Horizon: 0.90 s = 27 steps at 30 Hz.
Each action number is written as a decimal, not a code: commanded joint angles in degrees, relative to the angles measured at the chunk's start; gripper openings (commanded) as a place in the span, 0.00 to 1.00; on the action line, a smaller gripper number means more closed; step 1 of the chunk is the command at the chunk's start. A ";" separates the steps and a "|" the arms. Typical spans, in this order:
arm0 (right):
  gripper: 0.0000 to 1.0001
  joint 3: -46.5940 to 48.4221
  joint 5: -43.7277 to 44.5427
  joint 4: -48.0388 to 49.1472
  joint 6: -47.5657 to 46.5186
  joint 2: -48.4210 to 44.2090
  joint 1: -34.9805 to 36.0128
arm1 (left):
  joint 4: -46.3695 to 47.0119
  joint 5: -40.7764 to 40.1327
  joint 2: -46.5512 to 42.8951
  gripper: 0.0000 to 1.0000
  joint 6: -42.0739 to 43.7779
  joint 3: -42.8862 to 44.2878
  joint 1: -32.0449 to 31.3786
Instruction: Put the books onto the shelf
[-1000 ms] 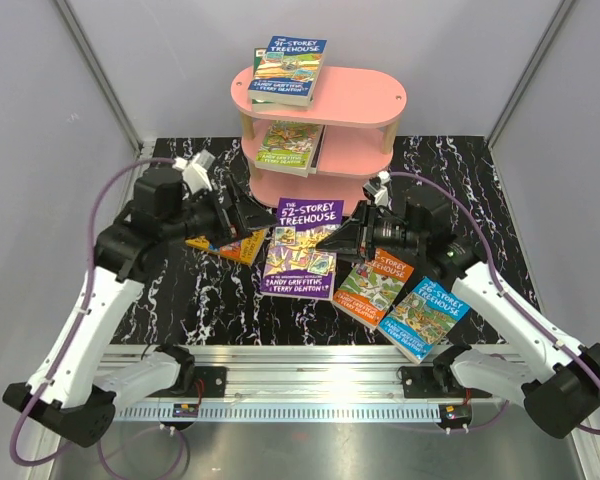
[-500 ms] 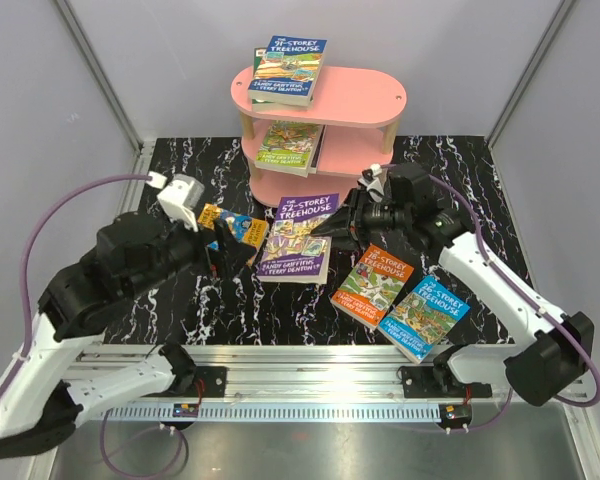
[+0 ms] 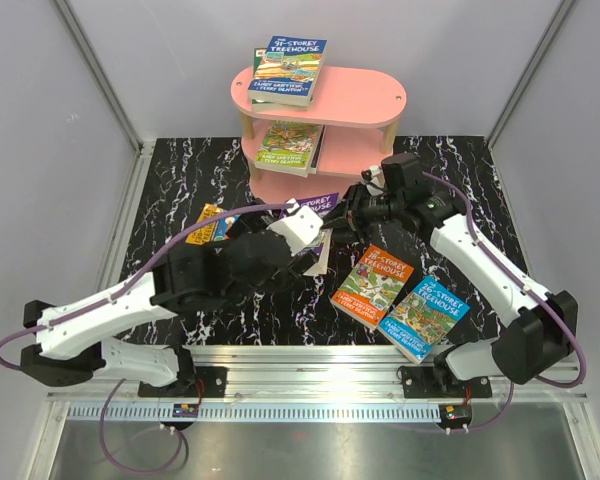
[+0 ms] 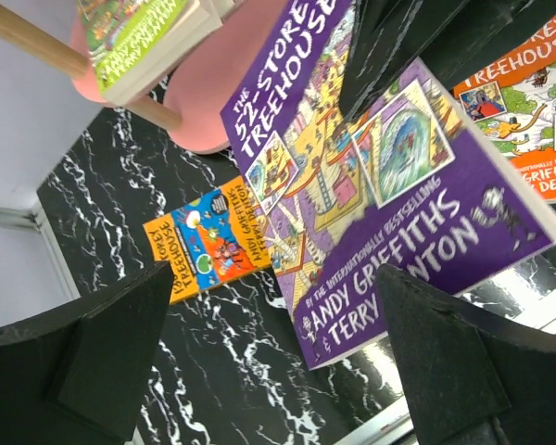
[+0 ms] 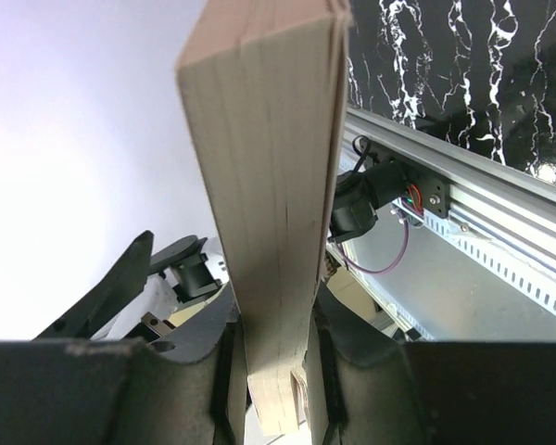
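My right gripper (image 5: 273,371) is shut on the right edge of the purple book (image 3: 320,203) and holds it tilted up off the table, just in front of the pink shelf (image 3: 355,95). Its page edge (image 5: 269,185) fills the right wrist view. My left gripper (image 4: 269,371) stands open, close to the purple book's (image 4: 380,185) near corner, with nothing between its fingers. A blue book (image 3: 290,68) lies on the top board and a green one (image 3: 288,145) on the middle board. On the table lie an orange book (image 3: 374,284), a blue book (image 3: 424,317) and a yellow-orange book (image 3: 212,225).
The left arm reaches across the table's middle and hides the purple book's lower part from above. Grey walls close in the black marble table (image 3: 180,170) on three sides. A metal rail (image 3: 300,385) runs along the near edge.
The left gripper turned near the table's middle, beside the purple book, its jaws open. The right gripper drew the purple book back toward the shelf and tipped it up.
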 commanded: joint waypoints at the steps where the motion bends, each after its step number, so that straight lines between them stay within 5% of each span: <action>1: 0.00 3.28 -4.11 2.75 1.98 -1.41 -1.44 | 2.05 -1.10 -4.84 0.99 6.85 0.84 -0.77; 15: 0.00 8.02 -7.89 5.29 6.89 4.12 -3.55 | 11.27 10.69 -10.74 0.99 12.73 -11.37 -0.95; 27: 0.00 16.28 -7.02 5.13 4.20 8.08 -3.47 | 21.38 -2.21 -12.50 0.99 17.67 -17.35 -0.95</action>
